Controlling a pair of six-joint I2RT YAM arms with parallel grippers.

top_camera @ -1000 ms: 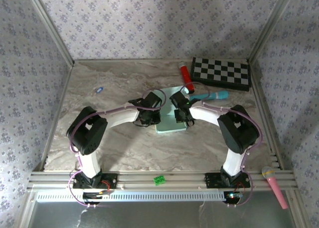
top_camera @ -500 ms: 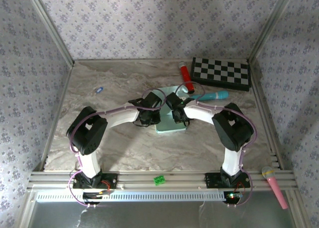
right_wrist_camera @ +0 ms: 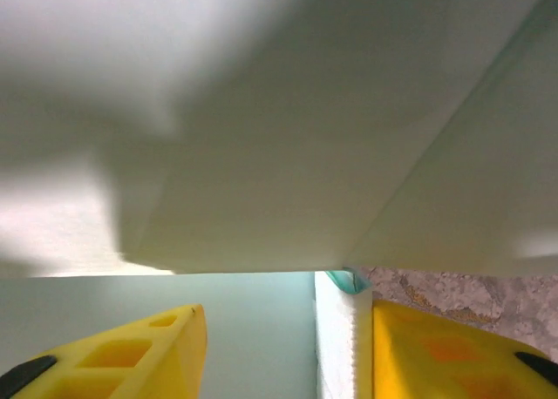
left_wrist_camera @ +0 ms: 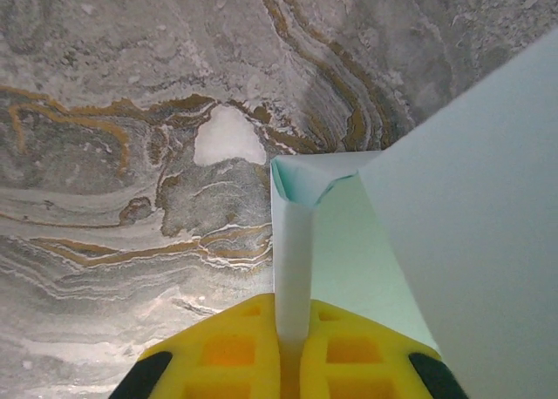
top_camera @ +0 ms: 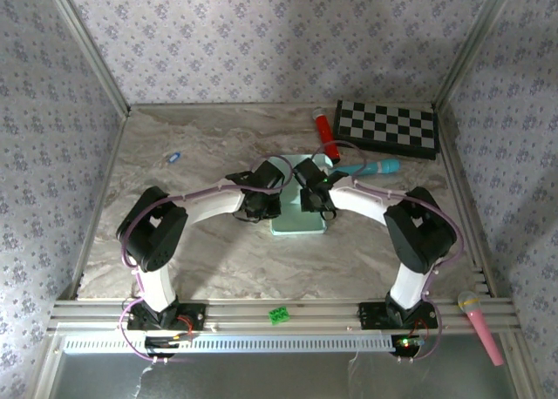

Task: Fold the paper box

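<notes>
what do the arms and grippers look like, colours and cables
Both the left arm and right arm have white links, rounded black joint housings and looping purple cables. The left gripper and right gripper are yellow moulded plastic with recessed pockets and black patches near the base.

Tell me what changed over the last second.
The right gripper opened, apparently freeing the box flap it had pinched. Its arm swung a little left, then back. The left gripper stays shut on its flap. The box and the checkerboard have not moved.
</notes>
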